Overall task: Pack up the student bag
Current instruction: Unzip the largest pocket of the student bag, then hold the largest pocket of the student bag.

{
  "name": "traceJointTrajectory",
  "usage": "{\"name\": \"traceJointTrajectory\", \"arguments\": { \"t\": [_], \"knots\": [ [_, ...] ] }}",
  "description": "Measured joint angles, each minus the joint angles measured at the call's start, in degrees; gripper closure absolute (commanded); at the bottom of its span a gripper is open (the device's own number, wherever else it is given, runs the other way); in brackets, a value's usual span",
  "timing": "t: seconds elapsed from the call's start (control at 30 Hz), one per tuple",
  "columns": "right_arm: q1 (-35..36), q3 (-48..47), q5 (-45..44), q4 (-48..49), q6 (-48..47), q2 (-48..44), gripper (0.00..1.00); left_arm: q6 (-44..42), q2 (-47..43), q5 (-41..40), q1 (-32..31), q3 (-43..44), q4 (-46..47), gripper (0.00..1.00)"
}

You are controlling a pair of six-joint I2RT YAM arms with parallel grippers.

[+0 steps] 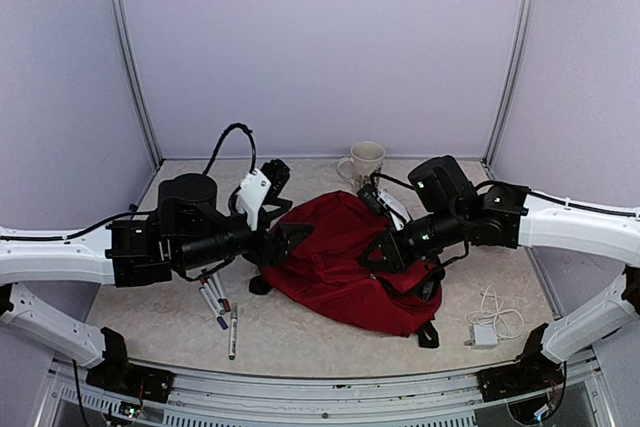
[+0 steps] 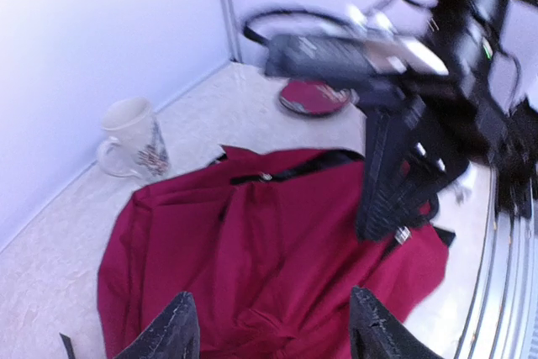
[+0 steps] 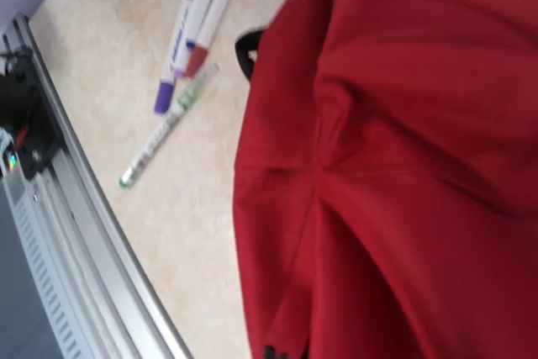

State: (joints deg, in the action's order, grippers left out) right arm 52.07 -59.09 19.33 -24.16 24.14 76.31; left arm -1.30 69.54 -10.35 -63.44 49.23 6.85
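Packing apparently unstarted: the student bag (image 1: 340, 267) lies slumped on the surface (image 1: 320, 347) beneath both claws; left claw (image 2: 273, 329) spread wide, empty; right claw (image 1: 385, 247) shut; markers (image 1: 222, 309) lie unpacked near the left claw

Light: bright, even, diffuse; pale walls (image 1: 320, 47) tinted lilac.
Shadows: soft and faint around the student bag (image 1: 345, 267).
Glare: left wrist view washed out at upper left.
Blur: right arm (image 2: 403, 65) smeared; markers (image 3: 193, 31) soft.
Distortion: frame posts (image 1: 130, 57) slant at top-view sides.
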Motion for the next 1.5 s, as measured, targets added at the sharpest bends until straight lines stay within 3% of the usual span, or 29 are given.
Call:
{"name": "traceJointTrajectory", "arguments": {
  "t": [0.2, 0.33, 0.43, 0.5, 0.53, 0.57, 0.83, 1.07, 1.3, 1.5],
  "knots": [
    [-0.35, -1.31, -0.09, 0.28, 1.01, 0.02, 1.00, -10.84, 10.51, -0.55, -7.87, -1.33, 0.68, 0.37],
    [-0.37, -1.31, -0.04, 0.52, 1.22, 0.26, 1.00, -15.30, 17.11, -0.11, -7.96, -0.96, 1.16, 0.37],
    [-0.48, -1.31, -0.04, 0.55, 1.27, 0.42, 1.00, -17.16, 21.77, 1.33, -6.75, 1.64, 0.94, 0.70],
    [-0.83, -1.31, -0.02, 0.52, 1.29, 0.46, 1.00, -17.66, 24.24, 1.33, -6.27, 3.76, 0.90, 0.82],
    [-1.18, -1.31, -0.02, 0.52, 1.29, 0.46, 1.00, -18.10, 25.51, 0.83, -5.97, 4.76, 1.22, 0.96],
    [-1.66, -1.31, 0.00, 0.57, 1.53, 0.44, 1.00, -18.21, 26.25, 0.48, -5.81, 5.18, 1.49, 1.00],
    [-7.06, -0.39, 0.61, 0.90, 3.19, -0.48, 1.00, -14.99, 26.58, 0.07, -3.63, 4.94, 3.56, 1.00],
    [-15.50, 1.46, 4.92, 0.59, 3.06, -6.54, 1.00, -10.25, 18.21, 1.31, -1.14, -0.15, 9.05, 1.00],
    [-25.97, -1.75, 1.46, -2.25, -0.70, -8.28, 1.00, -7.96, 12.92, -0.81, -0.39, -4.52, 3.41, 1.00],
    [-26.03, -2.23, 7.37, -0.02, -1.60, -7.72, 1.00, -7.65, 13.11, -3.69, -2.14, -4.50, 2.51, 1.00]
  ]
}}
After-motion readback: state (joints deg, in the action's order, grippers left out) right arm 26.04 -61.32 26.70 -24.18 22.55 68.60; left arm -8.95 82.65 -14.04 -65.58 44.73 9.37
